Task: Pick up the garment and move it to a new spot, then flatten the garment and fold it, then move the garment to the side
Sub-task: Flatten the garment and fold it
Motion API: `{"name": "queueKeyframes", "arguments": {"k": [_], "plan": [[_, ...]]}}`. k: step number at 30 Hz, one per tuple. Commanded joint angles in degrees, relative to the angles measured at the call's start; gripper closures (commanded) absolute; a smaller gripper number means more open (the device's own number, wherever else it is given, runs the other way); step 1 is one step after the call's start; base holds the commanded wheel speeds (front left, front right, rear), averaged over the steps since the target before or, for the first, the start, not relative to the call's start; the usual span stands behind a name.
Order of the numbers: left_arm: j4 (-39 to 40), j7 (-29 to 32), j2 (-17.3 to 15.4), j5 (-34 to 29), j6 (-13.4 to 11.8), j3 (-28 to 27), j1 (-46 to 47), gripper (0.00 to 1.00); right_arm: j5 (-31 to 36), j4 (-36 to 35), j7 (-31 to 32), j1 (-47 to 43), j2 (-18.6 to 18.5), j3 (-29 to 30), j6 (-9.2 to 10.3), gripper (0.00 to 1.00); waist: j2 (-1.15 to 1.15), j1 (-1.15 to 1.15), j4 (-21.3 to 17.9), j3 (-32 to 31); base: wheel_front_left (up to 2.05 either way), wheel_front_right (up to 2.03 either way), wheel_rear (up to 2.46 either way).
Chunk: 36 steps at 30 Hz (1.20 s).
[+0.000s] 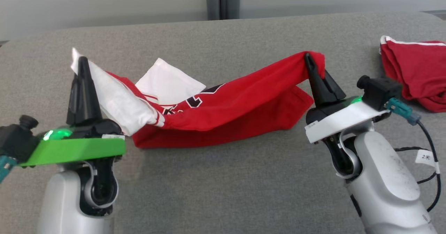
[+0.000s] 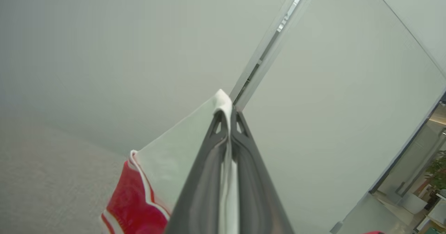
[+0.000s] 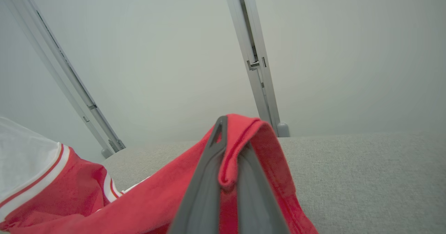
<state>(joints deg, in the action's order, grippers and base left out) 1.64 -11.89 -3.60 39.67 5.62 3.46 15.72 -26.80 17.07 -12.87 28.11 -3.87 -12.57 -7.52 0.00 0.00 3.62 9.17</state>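
Note:
The garment is a red shirt with white sleeves and dark lettering, stretched across the grey cushioned surface. My left gripper is shut on a white sleeve end at the left, and the white cloth shows pinched between its fingers. At the right, my right gripper is shut on the red hem and holds it lifted; the red edge folds over between the fingers. Between the two grips the shirt sags onto the surface.
A second red garment with white trim lies bunched at the far right. A black cable with a tag hangs by my right forearm. Grey posts and a pale wall stand behind the surface's far edge.

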Motion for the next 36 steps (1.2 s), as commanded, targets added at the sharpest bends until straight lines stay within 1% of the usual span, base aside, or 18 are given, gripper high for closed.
{"name": "queueKeyframes", "arguments": {"k": [1,7,13,17,21,24,28,30,33,36], "plan": [[2.91,0.97,-0.43,1.28,-0.08,-0.67,1.19,1.00,-0.37,-3.02,1.28,-1.34,-0.96,0.43,0.07,1.00,0.00,0.00,-1.27,-1.95,0.00,0.00,0.00],[16.31,6.15,-1.16,5.03,-2.54,-2.27,4.60,1.00,-0.31,-18.12,7.94,-3.39,-2.95,2.84,0.07,1.00,0.00,0.00,-2.99,-4.59,0.00,0.00,0.00],[27.18,11.78,-3.73,5.70,-5.38,-3.39,11.48,1.00,-0.08,-33.08,15.40,-4.32,-3.75,6.66,0.07,1.00,0.00,0.00,-4.49,-5.89,0.00,0.00,0.00],[29.59,15.89,-6.97,3.77,-6.73,-3.36,16.87,1.00,1.27,-39.73,19.98,-4.03,-3.88,9.33,0.07,1.00,0.00,0.00,-5.36,-5.69,0.00,0.00,0.00],[27.38,18.29,-9.12,2.04,-6.91,-2.43,21.46,1.00,2.24,-42.41,22.98,-2.53,-3.95,11.57,0.07,1.00,0.00,0.00,-5.91,-3.82,0.00,0.00,0.00],[24.11,19.41,-9.65,1.11,-6.69,-1.36,24.81,1.00,2.20,-41.04,24.50,-0.72,-3.60,12.08,0.07,1.00,0.00,0.00,-6.10,-1.19,0.00,0.00,0.00],[17.04,19.38,-10.31,-0.45,-6.05,-0.03,31.49,1.00,3.29,-35.48,25.32,5.44,-4.04,11.01,0.07,1.00,0.00,0.00,-6.28,3.88,0.00,0.00,0.00],[12.14,19.32,-10.89,-2.14,-5.47,0.99,36.34,1.00,5.00,-30.91,25.12,10.96,-4.90,9.73,0.07,1.00,0.00,0.00,-6.43,7.25,0.00,0.00,0.00],[4.26,18.32,-11.37,-4.88,-4.67,2.57,43.02,1.00,6.95,-22.87,24.21,19.18,-4.58,9.25,0.07,1.00,0.00,0.00,-6.05,10.85,0.00,0.00,0.00],[-4.47,15.72,-11.81,-8.75,-3.72,4.42,50.72,1.00,9.45,-13.03,22.47,28.69,-3.77,8.51,0.07,1.00,0.00,0.00,-5.39,14.31,0.00,0.00,0.00]]}}
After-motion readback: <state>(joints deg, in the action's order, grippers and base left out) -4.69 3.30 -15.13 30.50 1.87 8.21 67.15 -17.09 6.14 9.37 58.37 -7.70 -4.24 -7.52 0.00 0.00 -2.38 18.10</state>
